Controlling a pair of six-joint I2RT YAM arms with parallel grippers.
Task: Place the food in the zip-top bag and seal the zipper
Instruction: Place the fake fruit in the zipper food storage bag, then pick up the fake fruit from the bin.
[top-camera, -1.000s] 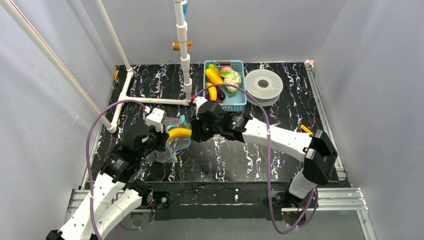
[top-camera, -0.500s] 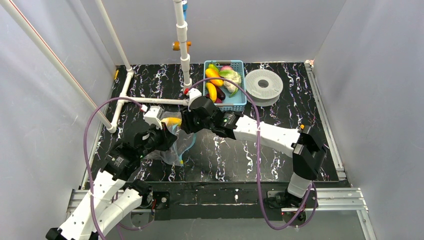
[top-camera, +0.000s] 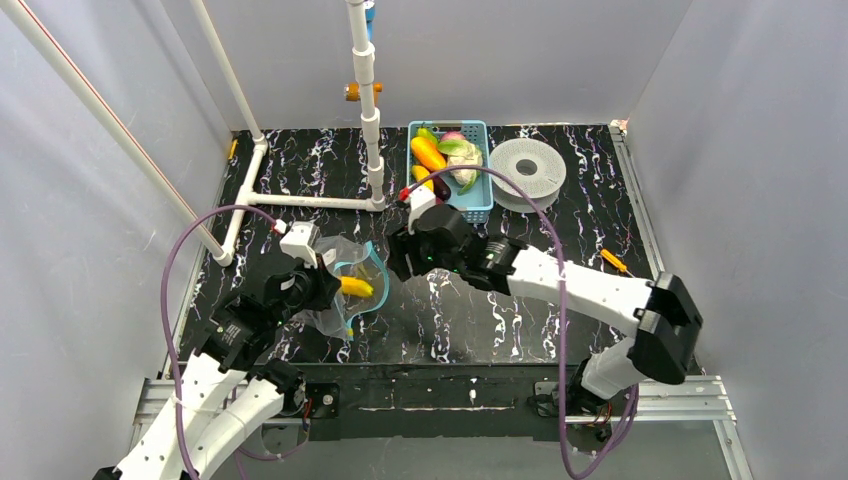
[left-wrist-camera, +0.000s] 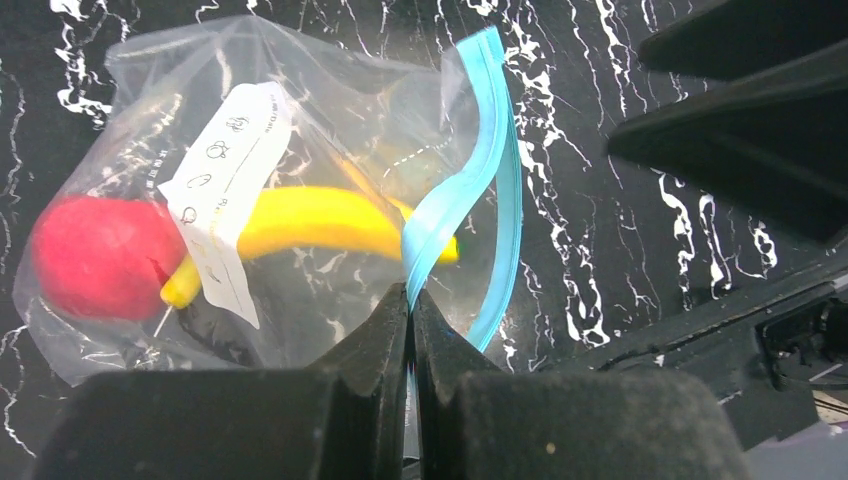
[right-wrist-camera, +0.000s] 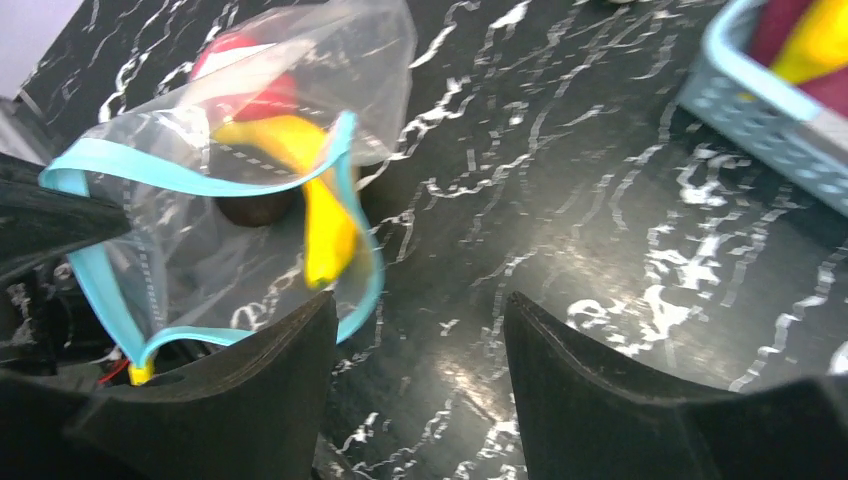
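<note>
The clear zip-top bag (top-camera: 340, 285) lies left of centre with its mouth open toward the right. Its pale-blue zipper (left-wrist-camera: 470, 180) curves round the opening. A yellow banana (left-wrist-camera: 310, 220) and a red apple (left-wrist-camera: 90, 255) lie inside; the banana (right-wrist-camera: 325, 225) reaches to the mouth. My left gripper (left-wrist-camera: 411, 300) is shut on the near zipper strip and holds that edge up. My right gripper (right-wrist-camera: 418, 300) is open and empty, just right of the bag mouth (top-camera: 395, 258). More food lies in the blue basket (top-camera: 482, 205): a cauliflower (top-camera: 463, 158) and an eggplant (top-camera: 440, 187).
A white spool (top-camera: 527, 168) sits right of the basket. A white pipe frame (top-camera: 300, 201) runs along the back left, with an upright pipe (top-camera: 365, 80). A small orange tool (top-camera: 612, 260) lies at the right. Grey walls close in three sides.
The right gripper carried the banana into the bag mouth, let it go and drew back to the right. The banana now lies inside the bag. The left gripper kept its hold.
</note>
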